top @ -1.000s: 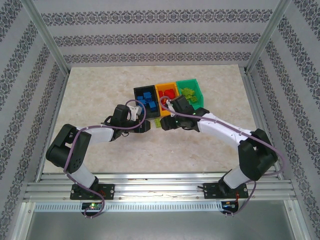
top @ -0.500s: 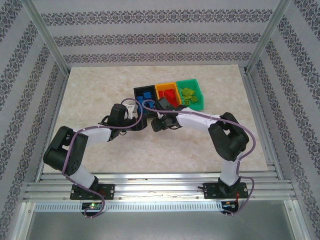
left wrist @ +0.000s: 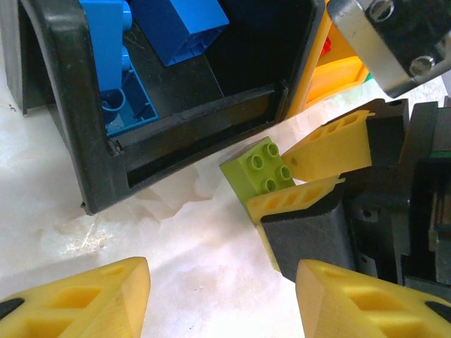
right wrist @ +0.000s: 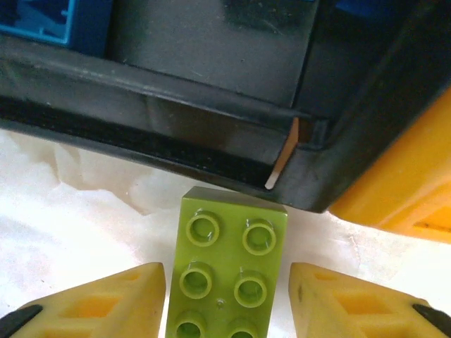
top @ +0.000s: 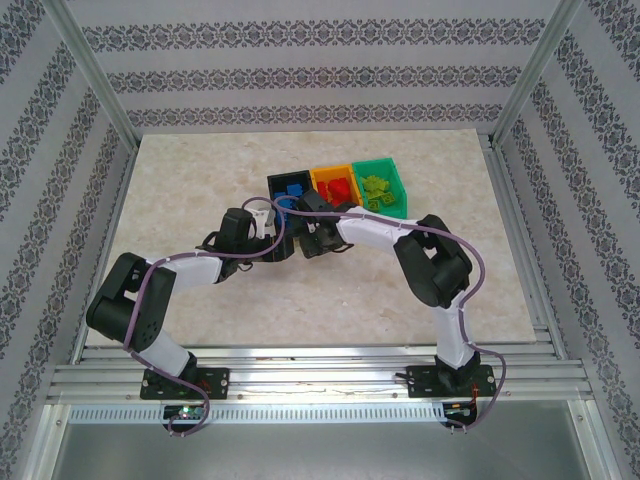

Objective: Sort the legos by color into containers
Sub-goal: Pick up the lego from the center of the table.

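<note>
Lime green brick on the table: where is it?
Right wrist view, centre: the brick lies on the table between the right tool's fingers, in front of the black bin's near wall.

- The table (top: 200,180) has a pale, marble-looking top.
- Three bins sit on it in a row, side by side: black bin (top: 278,179), orange-yellow bin (top: 322,172), green bin (top: 380,163).
- One lime green brick (right wrist: 225,267) is on the tabletop, studs up, just beside the black bin's near wall.
</note>
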Motion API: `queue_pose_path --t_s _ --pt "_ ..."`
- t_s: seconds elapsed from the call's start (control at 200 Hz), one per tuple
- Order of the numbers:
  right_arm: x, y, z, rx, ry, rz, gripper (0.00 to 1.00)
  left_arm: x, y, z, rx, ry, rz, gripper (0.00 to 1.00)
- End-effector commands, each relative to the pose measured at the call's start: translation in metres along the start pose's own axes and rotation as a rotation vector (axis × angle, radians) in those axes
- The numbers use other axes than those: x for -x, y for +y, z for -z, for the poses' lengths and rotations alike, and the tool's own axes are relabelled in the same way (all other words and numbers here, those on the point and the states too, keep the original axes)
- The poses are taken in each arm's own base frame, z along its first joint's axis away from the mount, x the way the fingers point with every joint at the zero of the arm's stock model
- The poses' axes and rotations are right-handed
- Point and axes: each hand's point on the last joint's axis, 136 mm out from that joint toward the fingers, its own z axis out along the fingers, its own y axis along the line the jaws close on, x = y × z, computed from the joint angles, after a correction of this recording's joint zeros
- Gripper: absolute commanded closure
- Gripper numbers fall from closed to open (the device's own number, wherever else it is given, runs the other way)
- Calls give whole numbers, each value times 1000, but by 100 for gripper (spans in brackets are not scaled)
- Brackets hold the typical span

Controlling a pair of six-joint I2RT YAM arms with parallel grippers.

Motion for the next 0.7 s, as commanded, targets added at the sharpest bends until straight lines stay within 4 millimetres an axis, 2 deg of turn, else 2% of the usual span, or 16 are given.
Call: queue_pose_path --t_s 0.0,0.105,0.385,0.53,0.695 --pt "-2 0 -2 -22 20 9 63 2 -2 7 -8 -10 3 43" --pt "-6 1 1 -9 14 1 70 3 -2 8 -6 -12 -2 43" --pt "-24 -10 23 -11 -12 -24 71 2 0 7 -2 -10 5 43" --pt "-42 -26 36 -29 -21 -59 71 1 -2 5 -20 -7 12 43" --pt "-67 -54 47 -50 -35 -126 71 1 -3 5 -27 -7 16 43"
